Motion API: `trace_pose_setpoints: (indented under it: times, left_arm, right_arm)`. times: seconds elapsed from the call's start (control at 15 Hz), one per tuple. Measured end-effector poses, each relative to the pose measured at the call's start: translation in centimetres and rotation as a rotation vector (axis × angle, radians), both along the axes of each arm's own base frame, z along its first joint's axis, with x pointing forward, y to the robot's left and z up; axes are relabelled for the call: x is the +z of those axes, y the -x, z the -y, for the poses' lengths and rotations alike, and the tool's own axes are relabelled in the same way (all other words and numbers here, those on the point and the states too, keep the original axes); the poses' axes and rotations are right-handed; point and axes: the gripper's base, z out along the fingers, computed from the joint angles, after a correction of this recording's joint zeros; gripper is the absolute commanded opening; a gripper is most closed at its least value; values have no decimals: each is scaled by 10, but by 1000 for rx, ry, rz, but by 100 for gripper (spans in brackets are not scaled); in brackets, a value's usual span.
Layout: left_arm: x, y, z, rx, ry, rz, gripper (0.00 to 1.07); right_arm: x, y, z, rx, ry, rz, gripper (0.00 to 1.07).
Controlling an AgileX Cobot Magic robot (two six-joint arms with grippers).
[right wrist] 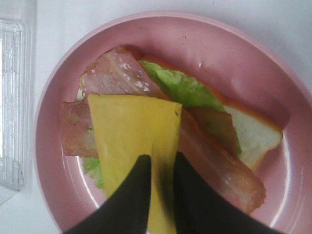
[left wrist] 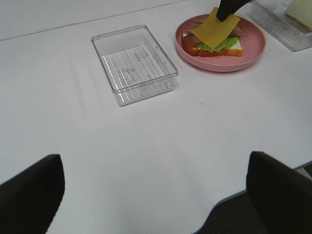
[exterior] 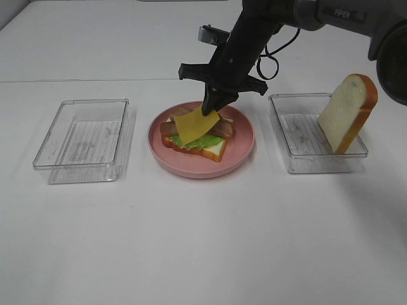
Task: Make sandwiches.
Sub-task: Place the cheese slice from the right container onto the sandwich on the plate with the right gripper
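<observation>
A sandwich stack (exterior: 203, 141) lies on the pink plate (exterior: 245, 147): a bread slice at the bottom, green lettuce (right wrist: 180, 87), ham and a bacon strip (right wrist: 222, 168). My right gripper (exterior: 212, 109) is shut on a yellow cheese slice (exterior: 193, 125) and holds it tilted just over the stack; the right wrist view shows the cheese (right wrist: 131, 141) pinched between the black fingers (right wrist: 129, 204). A second bread slice (exterior: 348, 112) leans upright in the right clear tray (exterior: 299, 136). My left gripper (left wrist: 156, 195) is open, high over bare table, far from the plate (left wrist: 253, 48).
An empty clear tray (exterior: 86, 140) stands left of the plate; it also shows in the left wrist view (left wrist: 134, 63). The white table (exterior: 203, 241) stretches in front of everything. The right arm's cable hangs behind the plate.
</observation>
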Motion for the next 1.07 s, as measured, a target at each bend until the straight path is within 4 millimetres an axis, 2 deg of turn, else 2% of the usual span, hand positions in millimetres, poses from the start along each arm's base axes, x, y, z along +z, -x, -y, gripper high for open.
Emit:
trace_pose_setpoints:
  times: [0.13,0.2,0.33,0.67,0.93,1.07]
  left_arm:
    - [0,0,0,0,0,0,96]
    - [0,0,0,0,0,0,96]
    - [0,0,0,0,0,0,96]
    - [0,0,0,0,0,0,96]
    - [0,0,0,0,0,0,96]
    - [0,0,0,0,0,0,96]
  right_arm:
    - [0,1,0,-7,1,-10,64]
    - [3,2,1,-4,9,-12,73]
    - [17,2,6,3,47,30,74]
    - [87,10,32,-2,176,181,74]
    - [132,11,86,-90,234,209,74]
    - [142,7,116,-152,249,227,74]
